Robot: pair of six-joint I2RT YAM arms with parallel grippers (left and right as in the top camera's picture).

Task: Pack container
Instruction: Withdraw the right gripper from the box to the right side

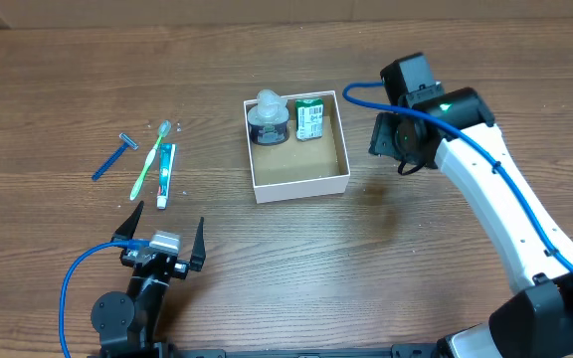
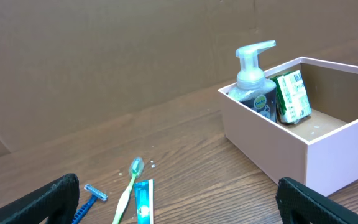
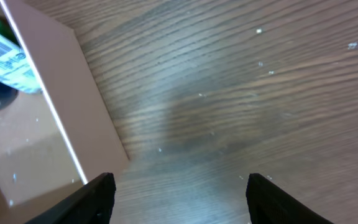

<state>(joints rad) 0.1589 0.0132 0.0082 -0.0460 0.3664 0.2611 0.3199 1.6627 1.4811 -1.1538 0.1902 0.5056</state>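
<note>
The container (image 1: pixel 301 182) is a square white box with a brown floor at the table's middle. It holds a clear pump soap bottle (image 1: pixel 268 117) and a green packet (image 1: pixel 311 118) along its far side. It also shows in the left wrist view (image 2: pixel 272 146) and the right wrist view (image 3: pixel 89 118). A blue razor (image 1: pixel 114 156), a green toothbrush (image 1: pixel 150 159) and a blue toothpaste tube (image 1: pixel 166 174) lie on the table to its left. My left gripper (image 1: pixel 163 226) is open and empty, near the front edge. My right gripper (image 3: pixel 178 196) is open and empty, just right of the container.
The wooden table (image 1: pixel 416 239) stretches bare to the right and front of the container. A blue cable (image 1: pixel 68 288) loops by the left arm's base. A brown wall (image 2: pixel 104 56) stands behind the table in the left wrist view.
</note>
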